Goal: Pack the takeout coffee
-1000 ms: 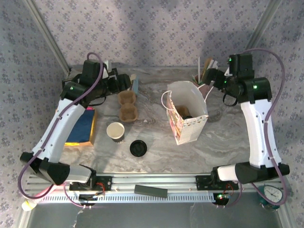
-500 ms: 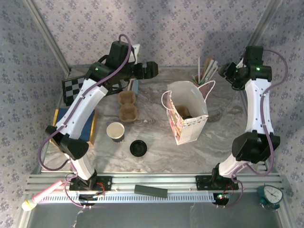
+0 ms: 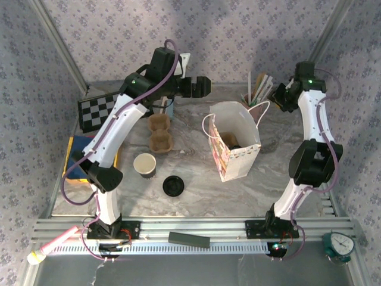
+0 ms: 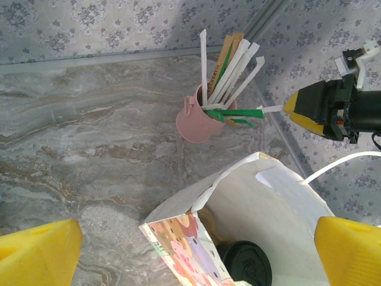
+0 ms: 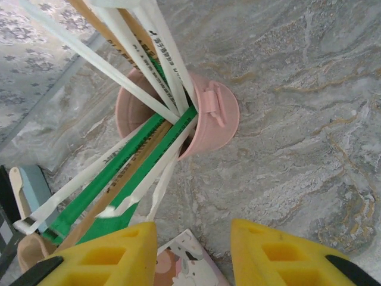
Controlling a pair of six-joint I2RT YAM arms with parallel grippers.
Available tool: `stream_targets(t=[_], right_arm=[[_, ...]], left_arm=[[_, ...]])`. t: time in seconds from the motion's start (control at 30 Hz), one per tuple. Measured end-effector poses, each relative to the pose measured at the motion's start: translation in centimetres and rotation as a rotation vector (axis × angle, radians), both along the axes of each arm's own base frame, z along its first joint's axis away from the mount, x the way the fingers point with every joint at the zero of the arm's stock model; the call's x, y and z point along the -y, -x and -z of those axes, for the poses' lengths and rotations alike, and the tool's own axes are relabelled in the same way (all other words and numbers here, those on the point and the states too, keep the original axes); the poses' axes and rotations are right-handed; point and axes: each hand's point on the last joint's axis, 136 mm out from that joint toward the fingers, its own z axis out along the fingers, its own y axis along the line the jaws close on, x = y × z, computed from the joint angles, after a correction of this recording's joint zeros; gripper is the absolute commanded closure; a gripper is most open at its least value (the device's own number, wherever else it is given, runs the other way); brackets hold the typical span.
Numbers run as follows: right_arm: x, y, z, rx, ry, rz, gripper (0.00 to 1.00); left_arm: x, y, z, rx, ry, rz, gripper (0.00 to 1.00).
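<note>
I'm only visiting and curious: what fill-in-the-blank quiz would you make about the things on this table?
The takeout coffee cup with the round black lid sits inside the white paper ____. The small cup holding the wrapped straws is ____. The lidless paper cup is ____ inside. The left claw has its jaws ____.
Missing: bag; pink; white; open.

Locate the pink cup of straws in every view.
Top external: pink cup at the back, right of centre, behind the bag.
Left wrist: cup upper centre, above the bag.
Right wrist: cup centre, close up; bag corner at the bottom edge.
Shared landmark: the bag.
</note>
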Motion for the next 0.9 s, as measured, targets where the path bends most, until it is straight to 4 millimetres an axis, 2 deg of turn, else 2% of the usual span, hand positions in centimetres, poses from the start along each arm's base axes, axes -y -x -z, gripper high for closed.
stream_targets(t=[0.17, 0.3, 0.43, 0.57, 0.73, 0.9], right_arm=[[-0.4, -1.0, 2.2, -0.043, -0.006, -0.013, 0.63], [-0.9, -1.7, 2.5, -0.043, -0.002, -0.031, 0.62], [-1.1, -2.0, 1.9, -0.027, 0.011, -0.035, 0.6], [-0.5, -1.9, 1.3, -0.016, 0.049, -0.013, 0.59], [-0.1, -1.4, -1.1, 0.034, 0.093, 0.006, 0.57], [-1.2, -1.3, -2.8, 0.076, 0.104, -0.014, 0.58]], left_arm=[[-0.1, 0.1, 0.2, -0.001, -0.009, 0.003, 0.0], [-0.3, 0.1, 0.5, -0.006, -0.025, 0.001, 0.0], [-0.4, 0.1, 0.5, -0.002, -0.034, -0.004, 0.0], [-0.5, -0.1, 0.5, 0.001, -0.037, -0.01, 0.0], [-0.5, -0.3, 0.9, -0.001, -0.045, -0.011, 0.0], [-0.4, -0.5, 1.1, -0.004, -0.049, -0.01, 0.0]])
